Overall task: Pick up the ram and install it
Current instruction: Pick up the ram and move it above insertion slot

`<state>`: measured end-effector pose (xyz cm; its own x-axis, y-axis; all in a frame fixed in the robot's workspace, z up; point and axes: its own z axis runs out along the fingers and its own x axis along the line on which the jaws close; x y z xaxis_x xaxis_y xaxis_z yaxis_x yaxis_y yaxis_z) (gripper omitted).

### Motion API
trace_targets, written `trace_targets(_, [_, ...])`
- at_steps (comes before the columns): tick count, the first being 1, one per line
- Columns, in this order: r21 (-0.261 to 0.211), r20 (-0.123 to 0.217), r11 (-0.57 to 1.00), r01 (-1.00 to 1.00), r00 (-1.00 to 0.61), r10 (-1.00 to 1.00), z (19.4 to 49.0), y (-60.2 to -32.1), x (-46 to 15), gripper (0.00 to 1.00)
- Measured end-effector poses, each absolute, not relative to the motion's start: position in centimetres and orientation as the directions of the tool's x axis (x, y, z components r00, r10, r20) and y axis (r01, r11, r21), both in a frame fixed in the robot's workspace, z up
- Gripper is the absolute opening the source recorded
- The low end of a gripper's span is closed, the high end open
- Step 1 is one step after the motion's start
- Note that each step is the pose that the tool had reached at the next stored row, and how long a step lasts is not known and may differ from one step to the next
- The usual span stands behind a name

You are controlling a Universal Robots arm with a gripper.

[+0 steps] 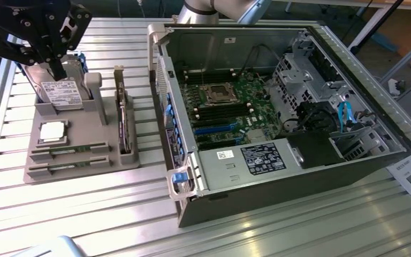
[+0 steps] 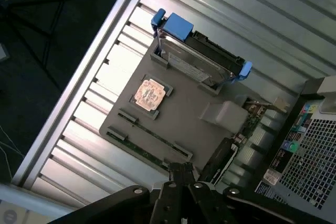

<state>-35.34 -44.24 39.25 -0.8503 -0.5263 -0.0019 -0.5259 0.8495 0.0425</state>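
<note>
two ram sticks (image 1: 70, 150) sit in grey holder (image 1: 84, 128) as gripper (image 1: 59, 72) hangs above
both green sticks lie slotted side by side along the holder's edge opposite the hard drive (image 1: 61, 92), just past the processor chip (image 1: 53, 131); the gripper's fingers are pressed together, gripping nothing, with the open computer case (image 1: 263, 107) alongside.

HDD (image 1: 62, 93) top partly hidden behind tool (image 1: 58, 71).
</note>
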Motion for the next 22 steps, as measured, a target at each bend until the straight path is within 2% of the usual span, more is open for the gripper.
trace_targets(13, [0.042,-0.002,0.674,-0.737,-0.675,-0.738,39.23,-44.24,-35.35,0.10])
trace_targets(22, [0.042,-0.002,0.478,-0.877,-0.479,-0.878,39.22,-44.24,-35.34,0.10])
